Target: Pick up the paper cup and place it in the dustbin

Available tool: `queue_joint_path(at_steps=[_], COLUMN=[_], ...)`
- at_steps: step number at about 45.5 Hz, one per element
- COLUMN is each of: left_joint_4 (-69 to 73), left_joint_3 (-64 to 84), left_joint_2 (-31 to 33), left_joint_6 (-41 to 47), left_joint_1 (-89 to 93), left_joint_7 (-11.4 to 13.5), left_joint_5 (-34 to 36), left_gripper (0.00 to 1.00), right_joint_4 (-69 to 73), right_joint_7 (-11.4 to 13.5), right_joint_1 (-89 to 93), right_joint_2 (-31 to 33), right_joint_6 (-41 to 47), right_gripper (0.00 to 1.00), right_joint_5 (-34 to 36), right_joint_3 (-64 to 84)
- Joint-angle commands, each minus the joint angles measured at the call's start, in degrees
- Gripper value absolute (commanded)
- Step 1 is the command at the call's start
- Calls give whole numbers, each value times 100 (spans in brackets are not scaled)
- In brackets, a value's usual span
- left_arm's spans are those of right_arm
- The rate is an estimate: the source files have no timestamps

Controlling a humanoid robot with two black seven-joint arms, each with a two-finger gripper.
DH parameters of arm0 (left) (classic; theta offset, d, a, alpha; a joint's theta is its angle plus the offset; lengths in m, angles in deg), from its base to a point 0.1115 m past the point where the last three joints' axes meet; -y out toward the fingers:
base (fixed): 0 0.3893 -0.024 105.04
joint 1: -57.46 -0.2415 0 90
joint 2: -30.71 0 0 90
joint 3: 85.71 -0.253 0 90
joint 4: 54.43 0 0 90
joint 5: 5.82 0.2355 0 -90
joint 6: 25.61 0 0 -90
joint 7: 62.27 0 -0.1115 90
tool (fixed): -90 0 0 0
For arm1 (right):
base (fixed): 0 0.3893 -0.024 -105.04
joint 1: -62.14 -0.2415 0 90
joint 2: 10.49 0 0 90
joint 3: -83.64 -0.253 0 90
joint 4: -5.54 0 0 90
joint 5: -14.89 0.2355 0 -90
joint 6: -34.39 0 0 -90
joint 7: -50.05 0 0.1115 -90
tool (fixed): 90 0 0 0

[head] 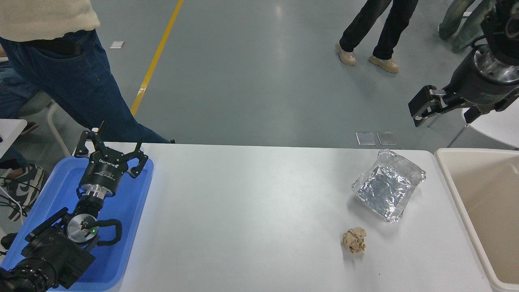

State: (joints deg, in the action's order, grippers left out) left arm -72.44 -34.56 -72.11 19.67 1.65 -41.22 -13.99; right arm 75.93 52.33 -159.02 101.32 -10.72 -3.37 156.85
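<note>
The paper cup is out of view; nothing on the table or in the visible part of the dustbin is a cup. The dustbin (453, 178), a beige tub with a pale rim, stands off the table's right end, partly cut off by the picture's edge. My right gripper (446, 110) is open and empty, raised high above the bin's far left corner. My left gripper (110, 151) is open and parked over the blue tray (134, 194) at the lower left.
A crumpled silver foil tray (387, 188) lies at the table's right, with a tan wad of paper (354, 240) in front of it. A person in jeans stands at the far left corner. Other people's legs and a white chair are at the back right.
</note>
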Motion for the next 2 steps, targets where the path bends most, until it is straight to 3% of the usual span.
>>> queue_joint_path(at_steps=[1, 2], left_joint_4=[0, 0], left_joint_3=[0, 0], left_joint_2=[-1, -1], left_joint_6=[-2, -2], left_joint_1=[0, 0], left_joint_7=[5, 5], left_joint_5=[0, 0], left_gripper=[100, 100], right_joint_4=[10, 10], right_joint_7=[1, 1], right_joint_1=[-191, -191], right_joint_2=[-72, -72], right_joint_6=[11, 11], right_gripper=[100, 100], right_joint_5=[-2, -2], right_joint_3=[97, 97])
